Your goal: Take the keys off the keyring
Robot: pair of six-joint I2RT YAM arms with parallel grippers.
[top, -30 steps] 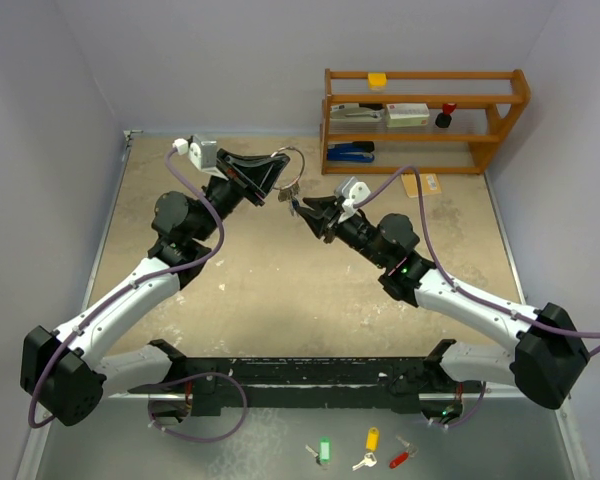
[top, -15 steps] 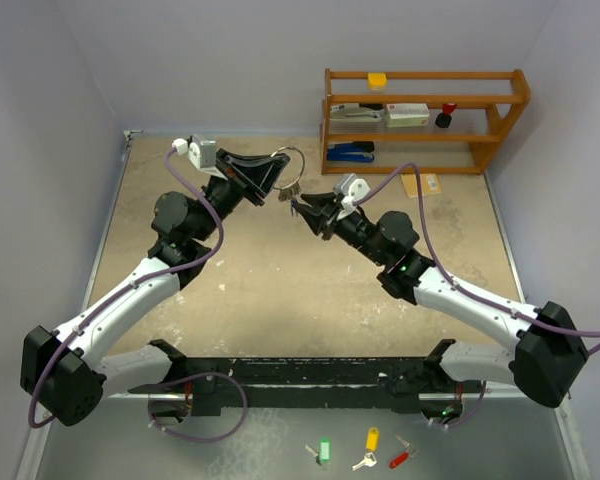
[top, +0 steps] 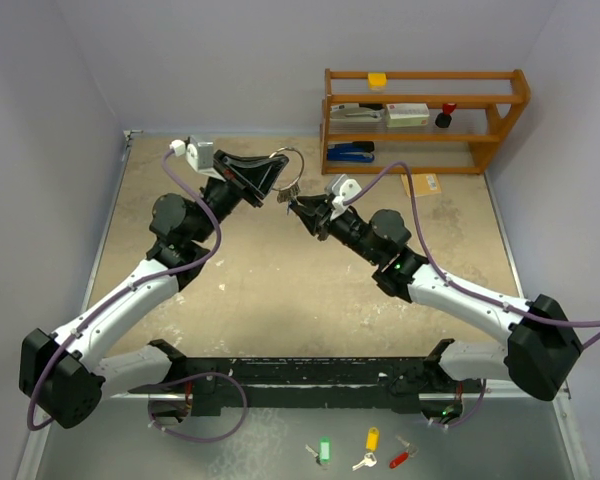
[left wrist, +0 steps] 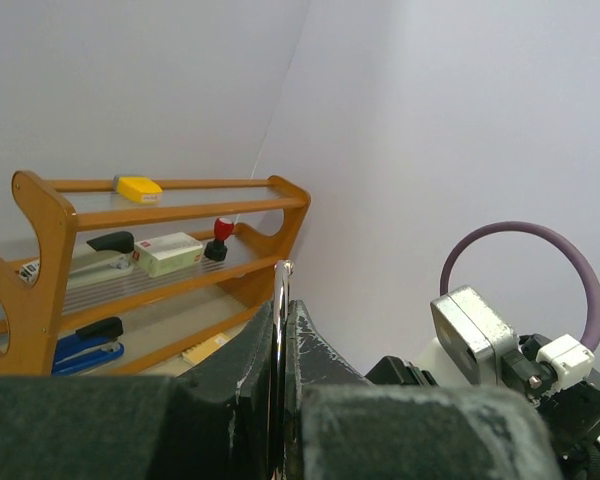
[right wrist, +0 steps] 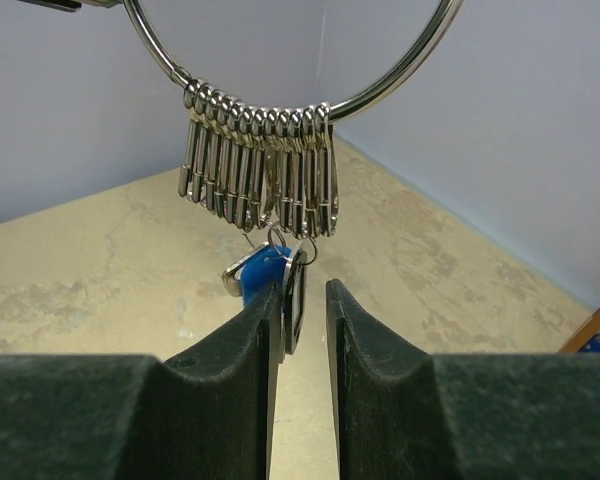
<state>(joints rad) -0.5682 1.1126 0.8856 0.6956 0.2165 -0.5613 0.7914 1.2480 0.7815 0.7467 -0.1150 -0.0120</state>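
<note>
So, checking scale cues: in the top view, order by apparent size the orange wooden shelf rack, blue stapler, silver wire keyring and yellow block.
1. orange wooden shelf rack
2. blue stapler
3. silver wire keyring, held up nearer the camera, so its rank is unsure
4. yellow block

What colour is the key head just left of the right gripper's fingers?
Blue key head; it shows best in the right wrist view.

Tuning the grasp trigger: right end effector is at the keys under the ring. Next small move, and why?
Probably close the right end effector on the dark key: it hangs between the part-open fingers, with a gap on one side, and the left end effector pinches the keyring. The blue key sits just behind one finger, so close gently.
</note>
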